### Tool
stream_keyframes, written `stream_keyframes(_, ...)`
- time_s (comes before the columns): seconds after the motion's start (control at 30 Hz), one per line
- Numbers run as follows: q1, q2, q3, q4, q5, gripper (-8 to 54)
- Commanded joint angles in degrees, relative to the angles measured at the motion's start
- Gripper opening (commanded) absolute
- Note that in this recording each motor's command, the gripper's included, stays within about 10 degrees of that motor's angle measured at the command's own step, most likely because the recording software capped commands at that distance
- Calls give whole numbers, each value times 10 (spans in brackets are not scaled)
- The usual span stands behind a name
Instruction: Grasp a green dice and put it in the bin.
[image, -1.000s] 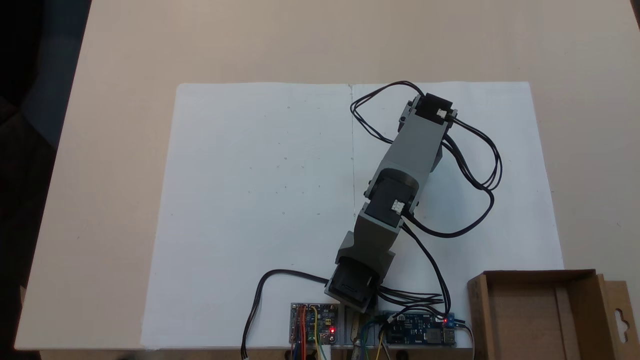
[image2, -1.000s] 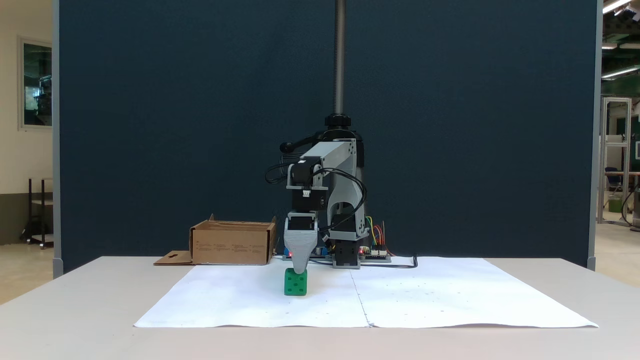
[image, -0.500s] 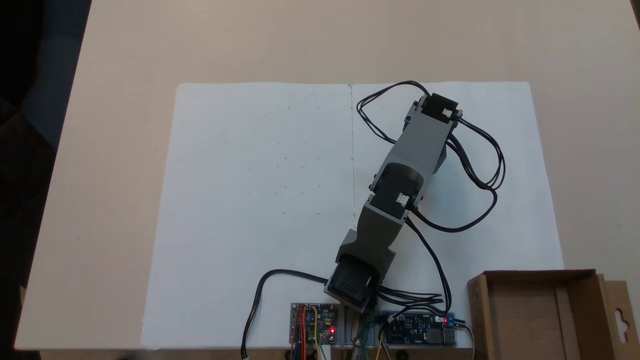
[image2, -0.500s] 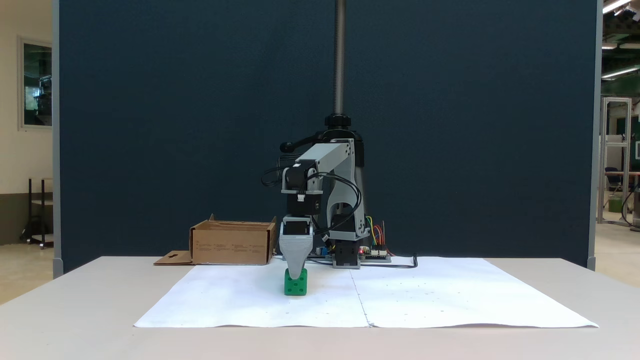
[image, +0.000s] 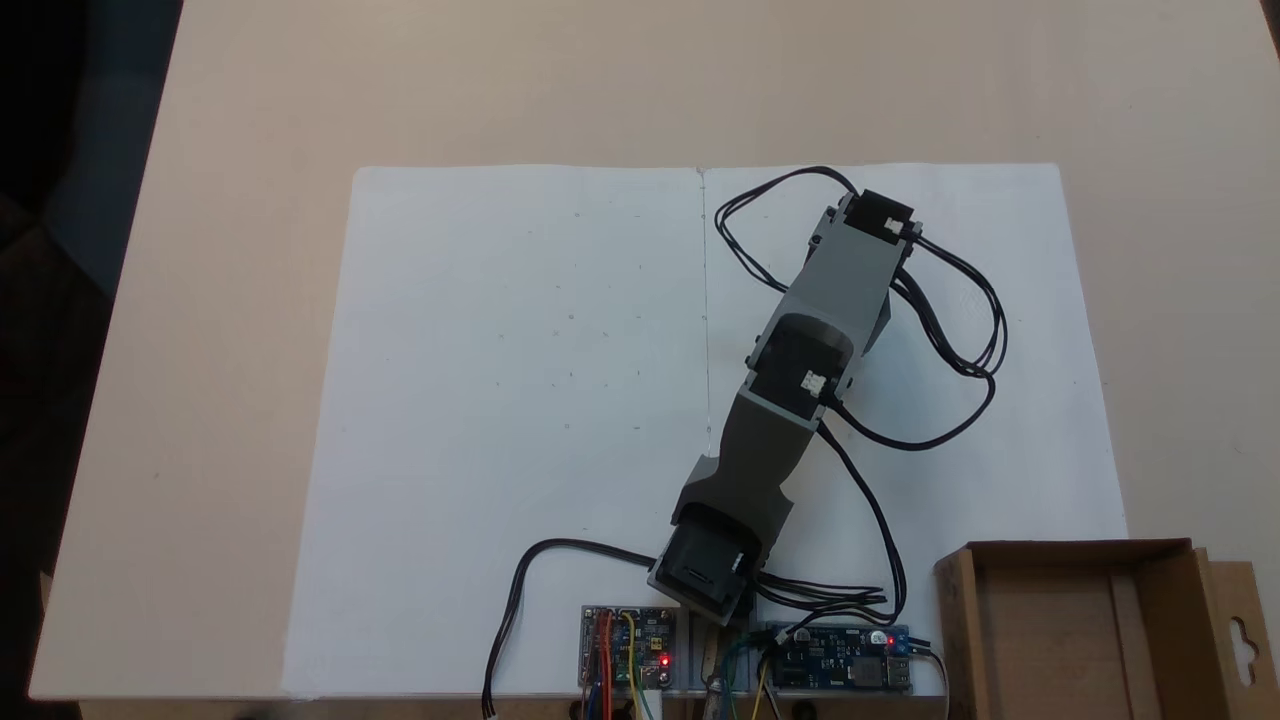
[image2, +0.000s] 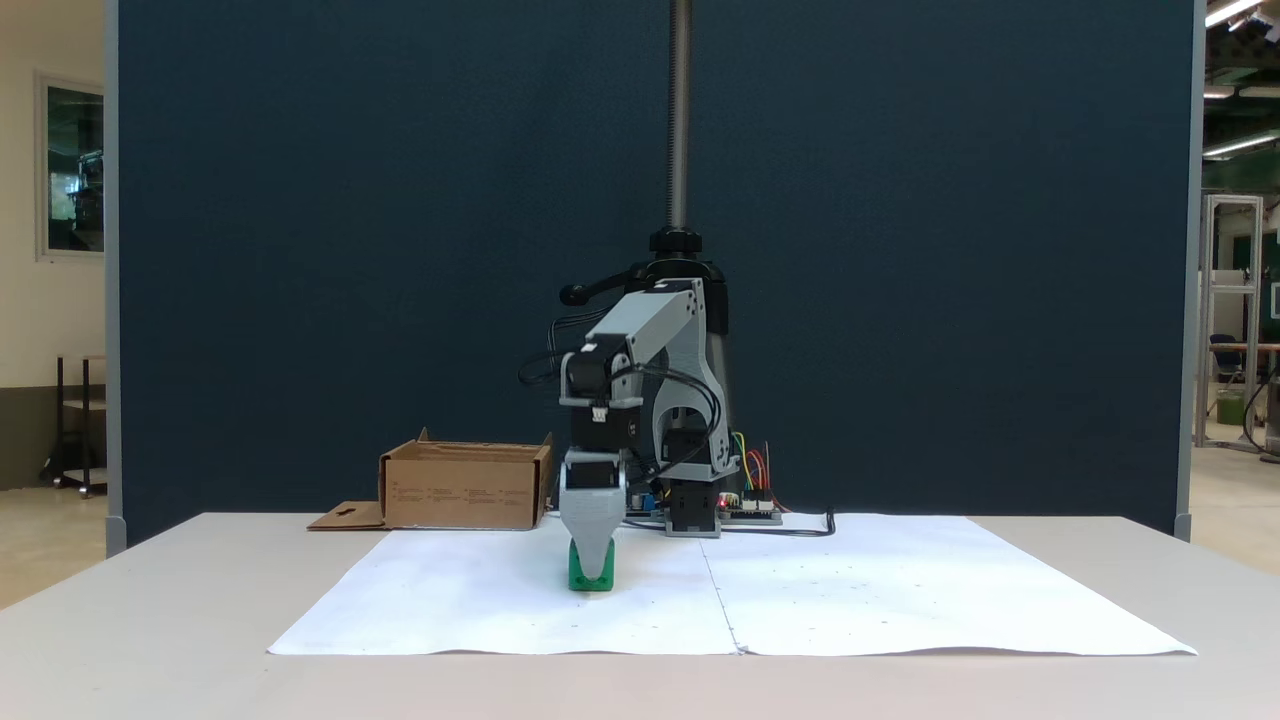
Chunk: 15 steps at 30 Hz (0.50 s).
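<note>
Top-down fixed view
Arm: my grey links (image: 835, 285) ran from the base at the bottom edge up and to the right, over the right half of the white paper sheet (image: 520, 400).
What blocked the sight: my own forearm and wrist covered whatever lay under them.
Cables: black loops (image: 960, 330) hung off to the right of my forearm.
Bin: the brown cardboard bin (image: 955, 620) sat at the bottom right corner, just off the paper, its keyhole flap on the right.
Boards: two circuit boards (image: 628, 648) flanked my base, red lights lit.

Front fixed view
Gripper: my gripper (image2: 592, 566) pointed straight down, tip at the paper.
Green dice: the green dice (image2: 576, 578) stood on the paper left of the centre fold, showing on both sides of my grey front jaw.
Jaws: one lay behind the other from here; I could not tell whether they were clamped or apart.
Bin again: well to the left and behind the dice, near the table's back edge.
Backdrop: a dark blue panel (image2: 300, 250) and a metal pole (image2: 680, 110) rose behind me.
</note>
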Motion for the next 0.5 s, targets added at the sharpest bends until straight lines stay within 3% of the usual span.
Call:
stream_keyframes(0.0,4,6,-20,-25,-65,432)
stream_keyframes(0.47,4,-8,-20,-40,-70,412)
